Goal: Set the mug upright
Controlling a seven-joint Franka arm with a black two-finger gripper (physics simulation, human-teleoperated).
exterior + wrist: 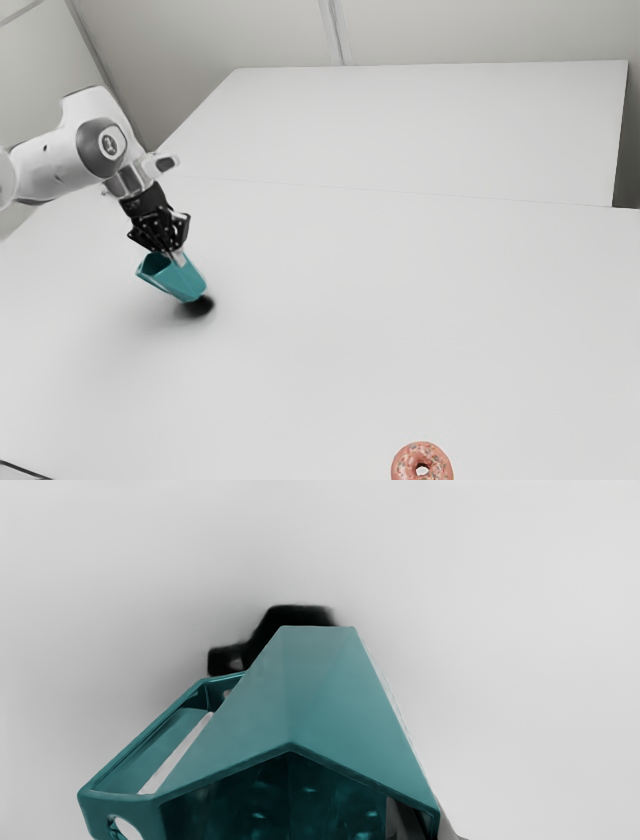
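Observation:
The gripper (pixel 178 254) is at the rim of the teal mug (pixel 182 278), which hangs tilted in the exterior view, mouth toward the upper left and base toward the lower right. In the wrist view the faceted mug (pixel 320 695) points its narrow base away from the hand, and its handle (pixel 117 802) juts out at one side. The gripper (pixel 431 822) is shut on the mug's wall, one finger inside the mouth and the other against the outside. A dark shadow lies under the base; whether the base touches the table cannot be told.
A pink sprinkled donut (pixel 421 462) lies on the white table (pixel 400 300) at the exterior view's bottom edge, well apart from the mug. Pale walls stand behind the table. A thin dark line crosses the exterior view's lower left corner.

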